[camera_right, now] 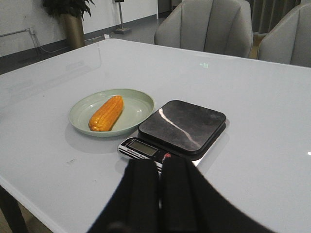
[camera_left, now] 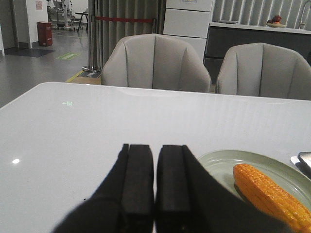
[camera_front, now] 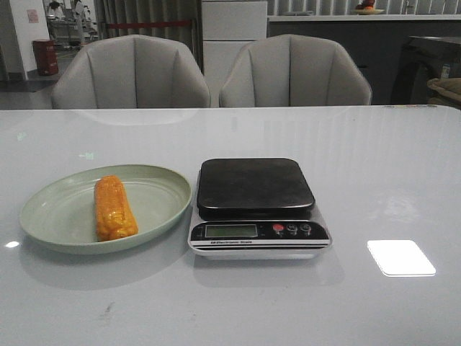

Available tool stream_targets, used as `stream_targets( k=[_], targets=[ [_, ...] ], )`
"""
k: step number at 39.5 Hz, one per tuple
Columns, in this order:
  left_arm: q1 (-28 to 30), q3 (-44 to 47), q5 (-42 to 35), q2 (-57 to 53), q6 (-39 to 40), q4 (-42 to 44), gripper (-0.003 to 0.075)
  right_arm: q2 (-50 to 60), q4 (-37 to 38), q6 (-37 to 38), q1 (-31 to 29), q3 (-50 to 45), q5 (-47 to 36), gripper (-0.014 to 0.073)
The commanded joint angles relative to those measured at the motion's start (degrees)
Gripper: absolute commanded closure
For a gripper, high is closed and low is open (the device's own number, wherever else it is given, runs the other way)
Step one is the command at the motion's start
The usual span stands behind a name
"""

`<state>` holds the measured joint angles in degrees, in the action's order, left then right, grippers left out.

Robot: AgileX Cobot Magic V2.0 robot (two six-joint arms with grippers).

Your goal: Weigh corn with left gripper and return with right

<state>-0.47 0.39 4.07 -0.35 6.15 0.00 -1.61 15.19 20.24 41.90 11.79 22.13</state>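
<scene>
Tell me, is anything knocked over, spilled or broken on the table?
Nothing stands out. The corn lies whole in the green plate, and the scale sits flat beside it with nothing on its platform. The left claw and right claw are both shut and hold nothing.

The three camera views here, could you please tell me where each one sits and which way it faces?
Front view: looks forward over the table at the corn on the green plate and the scale beside it; no part of the robot shows.
Left wrist view: sits low on the left arm, facing the chairs; the left gripper, fingers together, is in the foreground.
Right wrist view: sits higher on the right arm, looking down at the scale past the right gripper, also closed.
All three views share the corn and plate.
</scene>
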Motion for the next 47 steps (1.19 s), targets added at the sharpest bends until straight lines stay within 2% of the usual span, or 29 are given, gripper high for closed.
stream_targets(
  k=[1, 11, 15, 19, 22, 29, 32, 37, 47],
  targets=[
    [-0.4, 1.7, -5.2, -1.2, 0.0, 0.0, 0.0607, -0.6, 1.4, -0.6, -0.3, 1.5, -4.2, 0.0448],
    [-0.4, 1.7, -5.2, -1.2, 0.0, 0.0, 0.0607, -0.6, 1.4, -0.6, -0.4, 1.2, -4.4, 0.0448],
    [-0.4, 1.7, -5.2, -1.2, 0.0, 0.0, 0.0607, -0.6, 1.1, -0.6, -3.5, 0.4, -4.9, 0.0448],
    [-0.4, 1.7, -5.2, -1.2, 0.0, 0.0, 0.0607, -0.6, -2.0, -0.8, -11.3, 0.2, -5.1, 0.0448],
    [-0.4, 1.7, -5.2, -1.2, 0.0, 0.0, 0.0607, -0.6, -5.6, -4.0, -17.5, 0.2, -5.1, 0.0448],
    [-0.4, 1.7, -5.2, -1.2, 0.0, 0.0, 0.0607, -0.6, -17.7, -21.7, -30.7, -0.1, -5.1, 0.0448],
    [-0.4, 1.7, -5.2, -1.2, 0.0, 0.0, 0.0607, -0.6, -20.4, -25.3, -34.0, -1.4, -6.1, 0.0448],
    [-0.4, 1.7, -5.2, -1.2, 0.0, 0.0, 0.0607, -0.6, -20.3, -25.3, -36.4, -5.8, -11.6, 0.0448],
    [-0.4, 1.7, -5.2, -1.2, 0.0, 0.0, 0.0607, -0.3, -19.3, -25.3, -37.0, -14.0, -20.8, 0.0448]
  ],
)
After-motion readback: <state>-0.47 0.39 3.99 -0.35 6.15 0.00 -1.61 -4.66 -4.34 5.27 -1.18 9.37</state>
